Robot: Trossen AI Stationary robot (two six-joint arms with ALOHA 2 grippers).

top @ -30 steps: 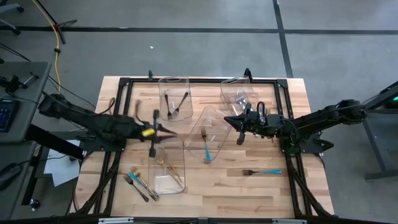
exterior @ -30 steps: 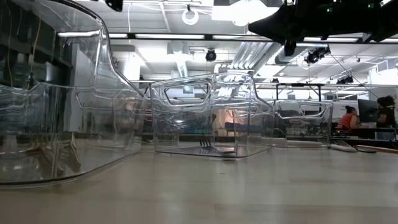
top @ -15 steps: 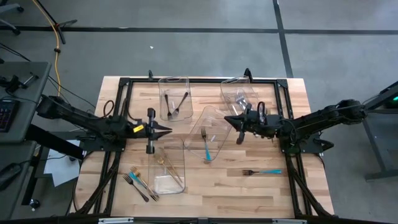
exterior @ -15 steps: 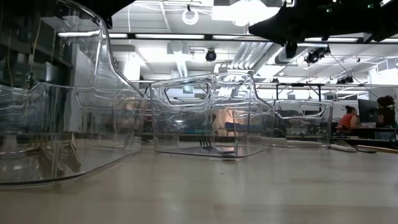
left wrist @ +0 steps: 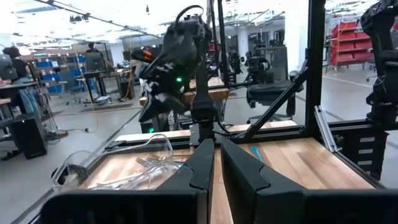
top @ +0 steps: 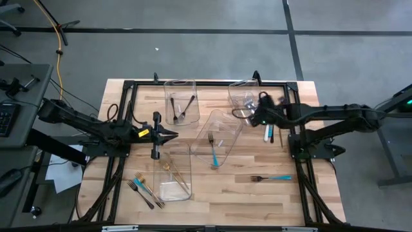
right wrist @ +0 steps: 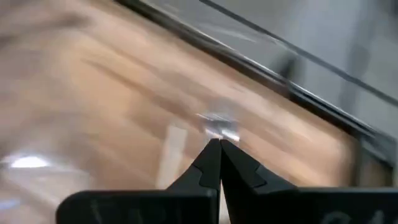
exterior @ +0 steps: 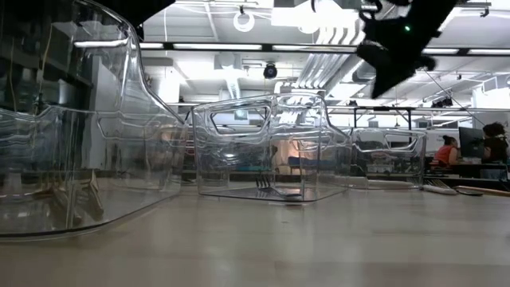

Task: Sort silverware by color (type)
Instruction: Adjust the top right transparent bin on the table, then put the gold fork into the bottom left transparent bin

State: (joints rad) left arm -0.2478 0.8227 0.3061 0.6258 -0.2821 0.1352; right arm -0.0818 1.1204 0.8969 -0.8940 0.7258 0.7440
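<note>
Silverware is being kept in four clear bins: black forks far left, silver pieces far right, a teal fork centre, gold pieces near. Loose forks are lying near left, another teal fork near right. Right gripper, jaws closed empty, is moving fast over the far-right bin. Left gripper, jaws nearly closed and empty, is being held left of centre.

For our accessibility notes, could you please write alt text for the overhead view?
Seen from above, a wooden table holds four clear bins of sorted forks, with a teal-handled fork and more forks loose on the wood. The left gripper hovers, nearly shut, between bins on the left; the right gripper, shut, swings quickly by the far-right bin.
</note>
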